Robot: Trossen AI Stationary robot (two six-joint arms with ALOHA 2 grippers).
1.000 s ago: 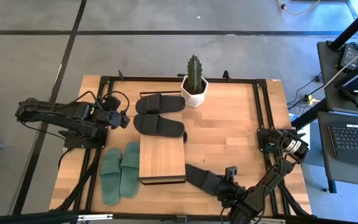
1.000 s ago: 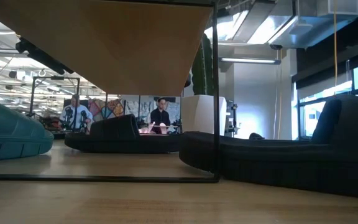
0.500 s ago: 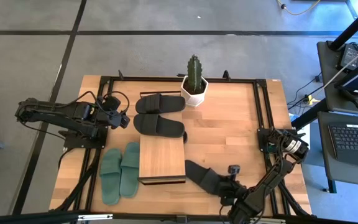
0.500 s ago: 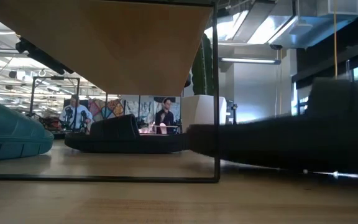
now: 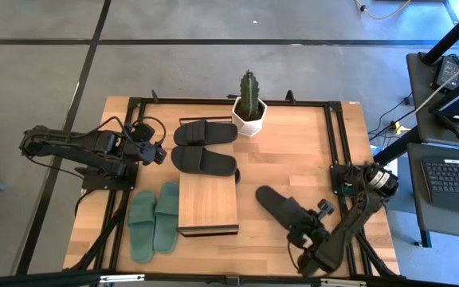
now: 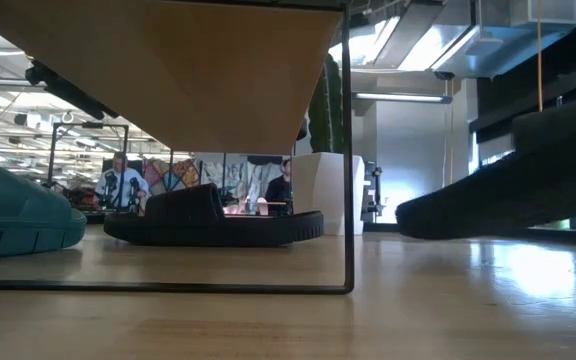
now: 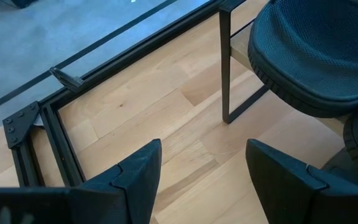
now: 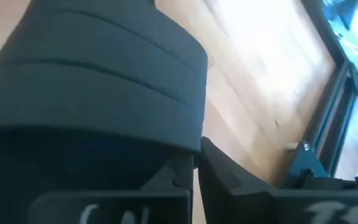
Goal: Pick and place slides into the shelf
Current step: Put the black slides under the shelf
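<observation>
Right gripper [image 5: 307,233] clamped on black slide [image 5: 281,209], right of shelf [image 5: 207,203]

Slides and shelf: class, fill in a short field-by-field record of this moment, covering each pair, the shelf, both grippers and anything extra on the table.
shelf: near the table's front edge, black pair on its top
green pair: flat on the table beside the shelf
black pair: on top of the shelf, by the cactus
right gripper: shut on black slide, toe end tilted up off the table
left gripper: open, waiting by the black pair
cactus: in a white pot at the table's back edge
</observation>
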